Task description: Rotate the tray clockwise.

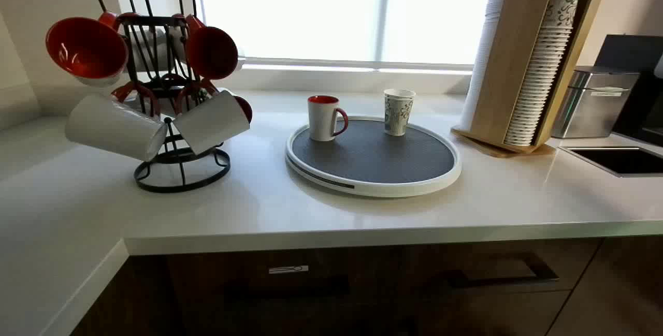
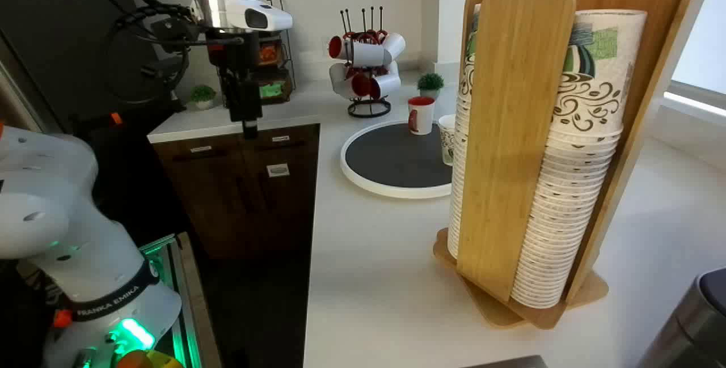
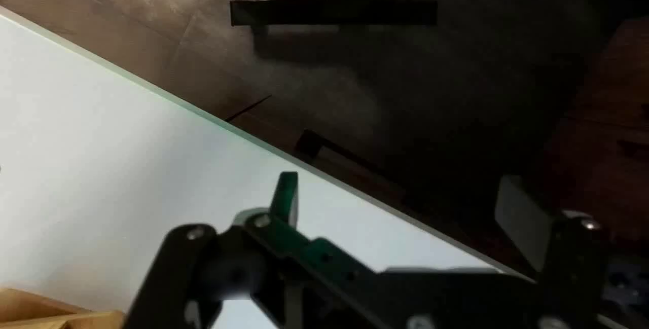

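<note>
Fingers (image 3: 523,225), nearest in the wrist view, stand wide apart with nothing between them; the edge of the bench (image 3: 127,167) crosses the gap behind. The tray (image 1: 373,157) lies flat on the bench, lower than the fingers and well apart from them, outside the wrist view. On it, likewise clear of the fingers, a red-handled mug (image 1: 321,118) and a paper cup (image 1: 398,112) stand upright. Progress, as judged: no contact with the tray, so rotation is not yet under way; any angle turned cannot be told. Outstanding: bring the fingers across to the white rim (image 1: 414,187), make contact, drive it clockwise, then clear off. Likely hazard: a sharp push could tip mug or cup.
</note>
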